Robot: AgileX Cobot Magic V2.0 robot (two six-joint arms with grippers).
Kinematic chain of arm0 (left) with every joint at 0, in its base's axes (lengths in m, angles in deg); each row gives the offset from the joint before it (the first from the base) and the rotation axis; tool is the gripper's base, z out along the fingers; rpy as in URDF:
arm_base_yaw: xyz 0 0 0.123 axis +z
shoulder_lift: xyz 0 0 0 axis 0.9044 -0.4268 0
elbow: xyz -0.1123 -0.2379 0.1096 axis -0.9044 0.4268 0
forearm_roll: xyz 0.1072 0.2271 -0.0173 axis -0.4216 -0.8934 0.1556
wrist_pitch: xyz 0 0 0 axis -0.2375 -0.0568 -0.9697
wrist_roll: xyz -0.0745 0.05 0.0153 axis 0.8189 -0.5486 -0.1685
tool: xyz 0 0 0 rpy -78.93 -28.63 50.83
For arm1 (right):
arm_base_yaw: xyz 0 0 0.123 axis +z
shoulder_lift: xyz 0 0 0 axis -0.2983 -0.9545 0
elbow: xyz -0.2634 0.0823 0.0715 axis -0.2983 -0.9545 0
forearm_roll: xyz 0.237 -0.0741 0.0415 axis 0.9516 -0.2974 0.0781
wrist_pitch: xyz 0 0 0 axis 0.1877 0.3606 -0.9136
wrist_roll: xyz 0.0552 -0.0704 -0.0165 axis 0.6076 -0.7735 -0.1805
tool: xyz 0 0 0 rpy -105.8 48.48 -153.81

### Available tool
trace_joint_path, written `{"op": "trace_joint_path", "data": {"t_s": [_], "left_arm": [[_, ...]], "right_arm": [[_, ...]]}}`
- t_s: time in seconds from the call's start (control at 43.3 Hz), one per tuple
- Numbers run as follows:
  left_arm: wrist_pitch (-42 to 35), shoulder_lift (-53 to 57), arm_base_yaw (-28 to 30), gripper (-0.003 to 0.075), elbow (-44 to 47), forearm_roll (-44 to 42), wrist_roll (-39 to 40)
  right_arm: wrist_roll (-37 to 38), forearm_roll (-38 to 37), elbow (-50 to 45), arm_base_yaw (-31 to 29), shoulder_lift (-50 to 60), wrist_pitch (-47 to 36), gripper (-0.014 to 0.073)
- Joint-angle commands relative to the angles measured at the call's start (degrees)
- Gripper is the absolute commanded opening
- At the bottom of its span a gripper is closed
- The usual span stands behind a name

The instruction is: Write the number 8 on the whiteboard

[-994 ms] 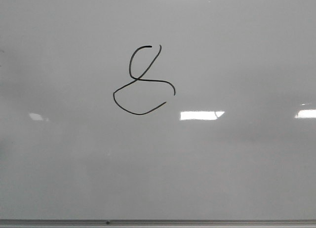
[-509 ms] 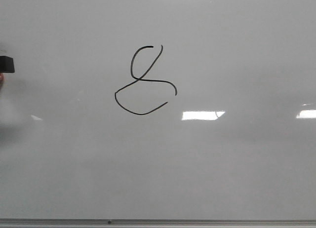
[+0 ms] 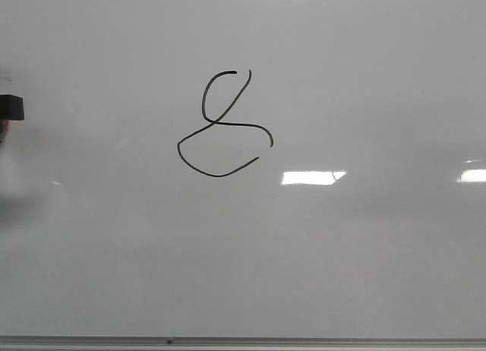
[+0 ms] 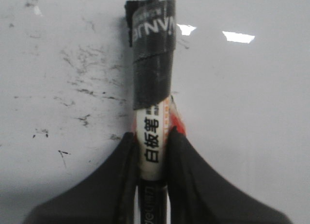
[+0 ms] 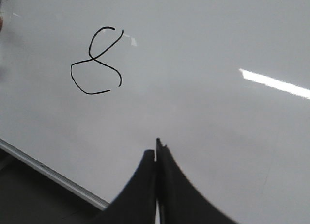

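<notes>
**The figure is on the board; now I let the pen go cleanly**

The number 8 (image 3: pixel 224 124) stands a little above and left of the middle of the whiteboard (image 3: pixel 364 260). Its upper loop is small and narrow, and its lower loop is wider and not fully joined.

My left gripper (image 4: pixel 151 141) is clenched on the marker (image 4: pixel 151 88), which has its black cap on. In the front view only the cap shows, at the left edge, well apart from the figure. My right gripper (image 5: pixel 156 156) has its fingers pressed together with nothing between them.

I judge the writing finished. To do this step well, I should let go of the marker at the left, withdraw and not pass over the fresh ink.
</notes>
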Motion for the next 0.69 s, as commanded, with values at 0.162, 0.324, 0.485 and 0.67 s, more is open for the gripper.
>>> {"op": "trace_joint_path", "data": {"t_s": [0.162, 0.324, 0.485, 0.67], "left_arm": [[-2.42, 0.58, 0.07, 0.0164, -1.56, -0.99, 0.79], [-2.42, 0.83, 0.07, 0.0274, -1.56, -0.99, 0.79], [-2.34, 1.97, 0.07, 0.0375, -1.56, -0.99, 0.79], [-2.17, 3.70, 0.58, 0.0414, -1.25, -0.88, 0.36]], "right_arm": [[-0.02, 1.57, 1.66, -0.37, -0.43, -3.97, -0.0066], [-0.02, 1.57, 1.66, -0.37, -0.43, -3.97, -0.0066], [-0.02, 1.62, 1.66, -0.37, -0.43, -4.08, -0.0066], [-0.02, 1.68, 1.66, -0.37, -0.43, -4.14, -0.0066]]}}
